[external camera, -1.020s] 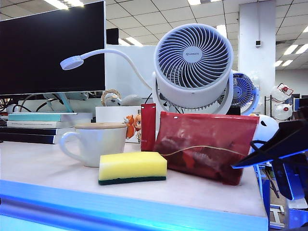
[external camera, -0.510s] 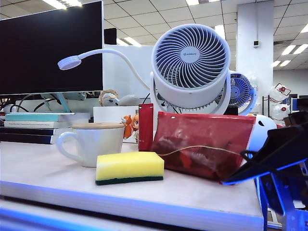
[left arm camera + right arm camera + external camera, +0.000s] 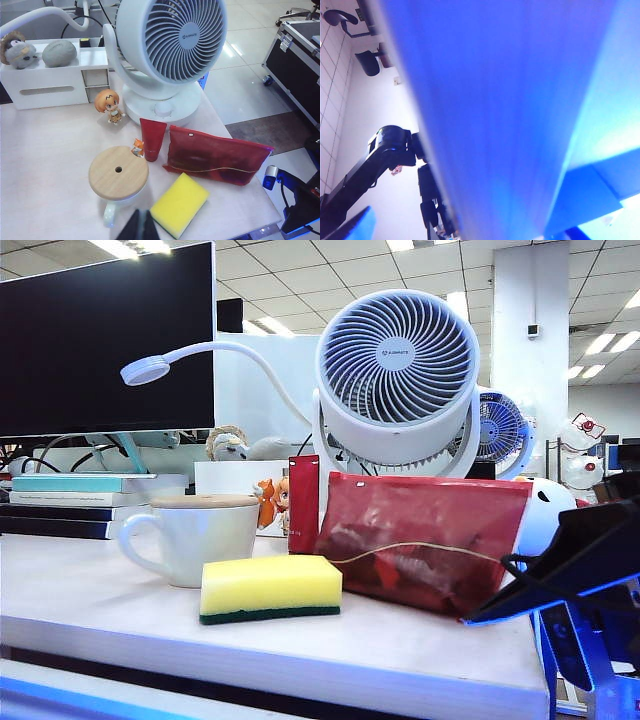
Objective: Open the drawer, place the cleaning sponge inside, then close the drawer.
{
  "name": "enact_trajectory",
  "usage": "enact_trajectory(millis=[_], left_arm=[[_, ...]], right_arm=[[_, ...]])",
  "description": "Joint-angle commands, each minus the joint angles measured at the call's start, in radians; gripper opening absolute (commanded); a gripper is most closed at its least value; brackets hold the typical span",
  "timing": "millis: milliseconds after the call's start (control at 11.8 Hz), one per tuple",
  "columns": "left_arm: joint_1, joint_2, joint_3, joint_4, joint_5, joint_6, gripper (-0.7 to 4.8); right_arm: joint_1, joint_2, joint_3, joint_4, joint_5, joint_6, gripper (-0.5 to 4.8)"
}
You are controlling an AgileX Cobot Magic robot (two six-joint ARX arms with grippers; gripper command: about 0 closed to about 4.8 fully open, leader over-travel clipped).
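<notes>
One white mug (image 3: 195, 540), round wooden lid. One cleaning sponge (image 3: 270, 588), yellow foam on green scouring layer, lay beside it on the desk top (image 3: 90, 590) above the blurred blue drawer (image 3: 70, 695). One glossy red pouch (image 3: 425, 540). Fan (image 3: 397, 375) badge reads AIRMATE. My left gripper (image 3: 140, 227) hung above the mug, fingers together; my right gripper (image 3: 565, 570) stood agape off the desk's right end.

Yellow sponge (image 3: 271, 585), red pouch (image 3: 425, 552)

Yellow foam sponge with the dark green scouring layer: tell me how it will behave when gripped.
The yellow foam sponge with its dark green scouring layer probably compresses between the fingers, being foam. It looks light for its bulk. Lying flat, green face down on the white desk top, it should not roll or tip.
</notes>
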State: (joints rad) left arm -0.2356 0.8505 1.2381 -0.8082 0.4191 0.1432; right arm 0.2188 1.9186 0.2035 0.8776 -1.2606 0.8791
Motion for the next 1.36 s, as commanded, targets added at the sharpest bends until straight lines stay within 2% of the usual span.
enact_trajectory(millis=[85, 170, 595, 1359], left_arm=[[0.001, -0.001, 0.003, 0.009, 0.005, 0.006, -0.03], [0.001, -0.001, 0.003, 0.009, 0.005, 0.006, -0.03], [0.001, -0.001, 0.003, 0.009, 0.005, 0.006, -0.03], [0.001, -0.001, 0.003, 0.009, 0.005, 0.006, -0.03]], right_arm=[[0.005, -0.005, -0.01, 0.038, -0.084, 0.016, 4.79], [0.004, -0.006, -0.027, 0.048, -0.107, 0.049, 4.79], [0.003, -0.006, -0.027, 0.055, -0.101, 0.079, 4.79], [-0.005, -0.006, -0.025, 0.063, -0.023, 0.147, 4.79]])
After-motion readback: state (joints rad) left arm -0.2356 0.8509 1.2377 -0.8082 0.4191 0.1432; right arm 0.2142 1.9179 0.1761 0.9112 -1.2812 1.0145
